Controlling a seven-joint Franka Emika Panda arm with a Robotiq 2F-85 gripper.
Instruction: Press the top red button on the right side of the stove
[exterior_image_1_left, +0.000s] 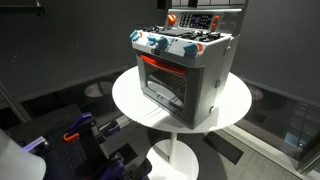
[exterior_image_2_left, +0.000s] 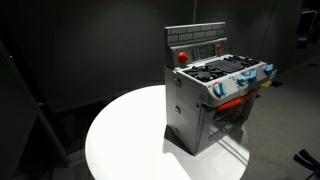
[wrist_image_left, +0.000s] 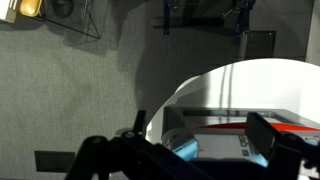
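The small grey-silver toy stove (exterior_image_1_left: 190, 70) stands on a round white table (exterior_image_1_left: 135, 100). It also shows in an exterior view (exterior_image_2_left: 210, 100). It has a red-trimmed glass oven door (exterior_image_1_left: 162, 80), blue-white knobs (exterior_image_1_left: 160, 43) and an upright back panel (exterior_image_2_left: 195, 40) with a red button (exterior_image_2_left: 182, 57). In the wrist view the stove (wrist_image_left: 235, 135) lies below, with a blue knob (wrist_image_left: 183, 146) showing. My gripper (wrist_image_left: 200, 128) hangs just above it, jaws wide apart and empty. I cannot make out the gripper in either exterior view.
The table stands on a white pedestal (exterior_image_1_left: 178, 150) over dark floor. Blue and orange equipment (exterior_image_1_left: 82, 130) sits low beside the table. In the wrist view a wire rack (wrist_image_left: 70, 18) and blue-clamped gear (wrist_image_left: 205, 15) are on the floor beyond the table.
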